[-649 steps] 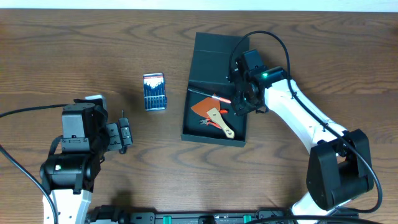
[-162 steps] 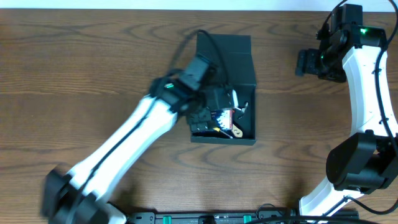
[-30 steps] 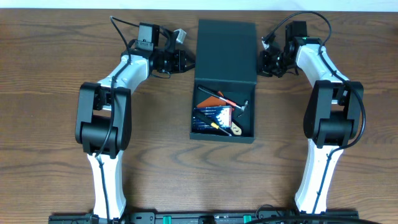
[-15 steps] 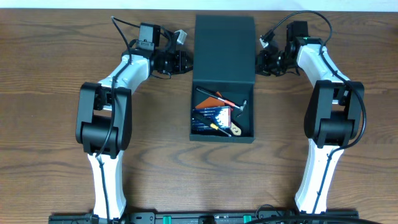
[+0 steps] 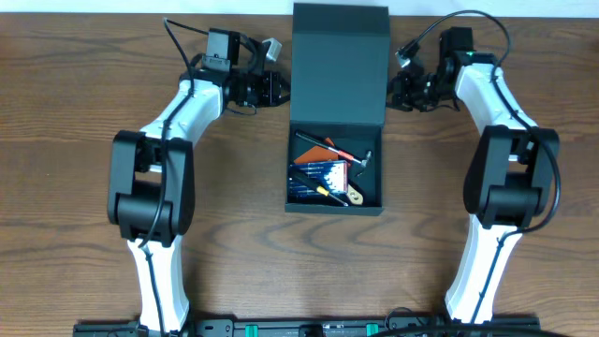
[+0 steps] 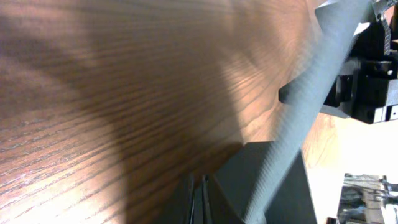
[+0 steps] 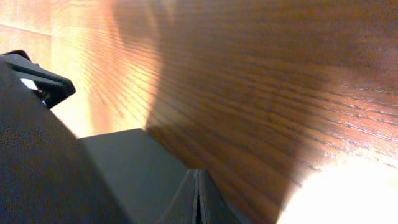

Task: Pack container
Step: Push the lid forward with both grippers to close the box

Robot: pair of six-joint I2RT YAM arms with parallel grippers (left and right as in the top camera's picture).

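Item: dark green-black rectangular matte cardboard container with a hinged flap lid, at the middle of the brown wood-grain desk. The base lies toward the near side and the open lid extends toward the far edge. It is plain, with no visible markings and sharp, undamaged corners. Contents seen in the base are a small blue-and-white bit case, a flat orange piece, a wooden-handled tool and a few smaller slim tools that cannot be identified. Left hand: fingers pinched together, holding nothing, just beside the lid's left edge. Right hand: likewise pinched and empty, just beside the lid's right edge. Whether either touches the lid cannot be told. Probable purpose: the hands flank the flap so they can lift it evenly from both sides and fold it over the filled base. Packing looks nearly done, with only the closing left.
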